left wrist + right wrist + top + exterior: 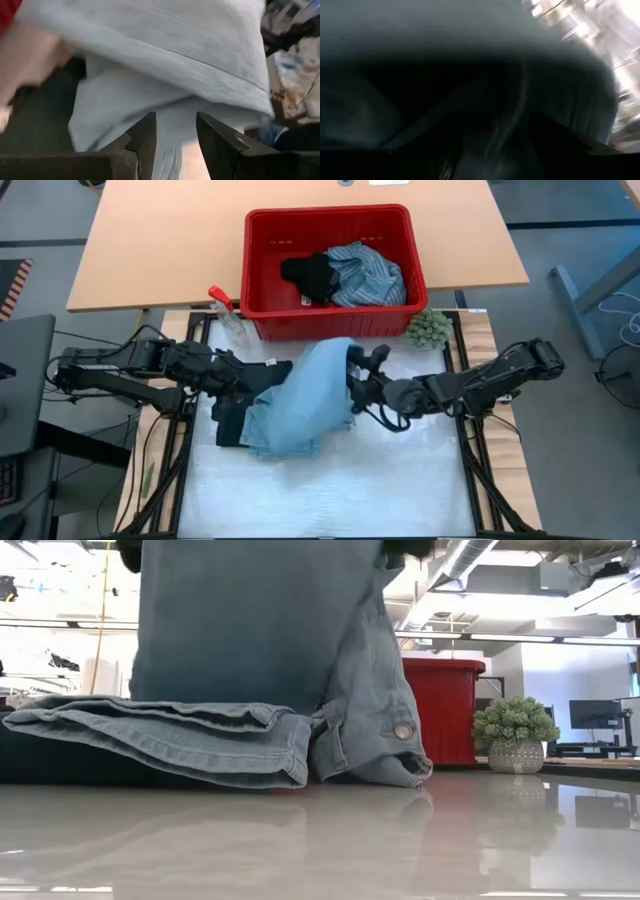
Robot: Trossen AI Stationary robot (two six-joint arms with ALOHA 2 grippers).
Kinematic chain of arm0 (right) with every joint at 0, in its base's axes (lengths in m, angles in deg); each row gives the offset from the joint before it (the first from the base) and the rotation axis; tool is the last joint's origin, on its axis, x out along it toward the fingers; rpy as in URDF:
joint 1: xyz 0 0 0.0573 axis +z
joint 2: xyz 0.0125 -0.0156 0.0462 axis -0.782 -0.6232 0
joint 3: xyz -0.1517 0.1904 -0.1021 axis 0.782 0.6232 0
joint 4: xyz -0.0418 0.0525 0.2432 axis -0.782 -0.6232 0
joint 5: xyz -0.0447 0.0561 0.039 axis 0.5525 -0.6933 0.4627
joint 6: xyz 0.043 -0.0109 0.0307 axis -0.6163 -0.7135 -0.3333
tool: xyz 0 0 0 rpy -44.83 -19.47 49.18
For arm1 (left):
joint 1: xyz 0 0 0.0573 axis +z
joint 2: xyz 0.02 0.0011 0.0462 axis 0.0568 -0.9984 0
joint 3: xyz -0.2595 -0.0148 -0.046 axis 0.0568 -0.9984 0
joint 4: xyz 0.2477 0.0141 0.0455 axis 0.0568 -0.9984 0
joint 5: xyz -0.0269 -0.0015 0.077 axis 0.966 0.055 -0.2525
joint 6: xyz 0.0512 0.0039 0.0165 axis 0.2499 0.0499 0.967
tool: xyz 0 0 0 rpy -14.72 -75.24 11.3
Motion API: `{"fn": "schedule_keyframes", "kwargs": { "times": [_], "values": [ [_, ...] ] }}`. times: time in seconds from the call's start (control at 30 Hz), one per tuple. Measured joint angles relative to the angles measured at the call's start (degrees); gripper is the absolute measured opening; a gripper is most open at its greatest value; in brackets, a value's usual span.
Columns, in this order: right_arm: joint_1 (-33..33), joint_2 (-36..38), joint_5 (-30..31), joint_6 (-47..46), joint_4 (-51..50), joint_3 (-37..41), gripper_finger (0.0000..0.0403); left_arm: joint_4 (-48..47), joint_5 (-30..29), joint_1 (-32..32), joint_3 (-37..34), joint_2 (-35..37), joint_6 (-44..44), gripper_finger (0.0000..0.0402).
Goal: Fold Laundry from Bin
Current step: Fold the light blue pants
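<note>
The light blue jeans (305, 395) are partly lifted between my two arms at mid-table. Seen from table height, they hang as a broad sheet (260, 620), with folded legs (170, 740) and the buttoned waistband (403, 730) resting on the table. My left gripper (262, 375) is part open by the jeans at their left side. My right gripper (357, 378) is at their right edge, half under the denim. A dark navy piece (228, 425) lies under the jeans. The red bin (262, 280) at the far side holds a striped shirt (365, 275) and a black piece (310, 275). My left gripper (175, 117) has nothing between its two fingers (145, 137). It comes from the table's left, slanting downward. The cloth above the fingers is raised, while the jeans' lower part lies on the table.
A clear spray bottle (228, 315) with a red trigger stands left of the bin. A small green fuzzy ball in a pot (428, 328) stands to the bin's right. The near half of the white table top (330, 490) is bare.
</note>
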Motion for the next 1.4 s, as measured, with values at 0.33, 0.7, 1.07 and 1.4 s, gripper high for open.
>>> {"fn": "schedule_keyframes", "kwargs": {
  "times": [0.33, 0.7, 1.07, 1.4],
  "values": [
    [1.4, 4.1, -20.3, -43.0, -38.2, -4.6, 0.0255, 9.0, -12.9, -1.5, -2.1, -1.2, 0.1, 0.0128],
    [12.5, 3.9, -6.6, -57.8, -44.0, 2.5, 0.0255, 50.5, -11.2, -4.2, -14.2, -18.6, 6.1, 0.0146],
    [15.3, 4.0, -8.2, -59.2, -44.9, 2.6, 0.0255, 47.0, -11.7, 1.3, -14.2, -28.7, -18.7, 0.0153],
    [16.6, 4.0, -12.9, -67.7, -45.7, 2.7, 0.0255, 44.3, -10.0, 6.7, -14.1, -29.2, -12.4, 0.0154]
  ]
}}
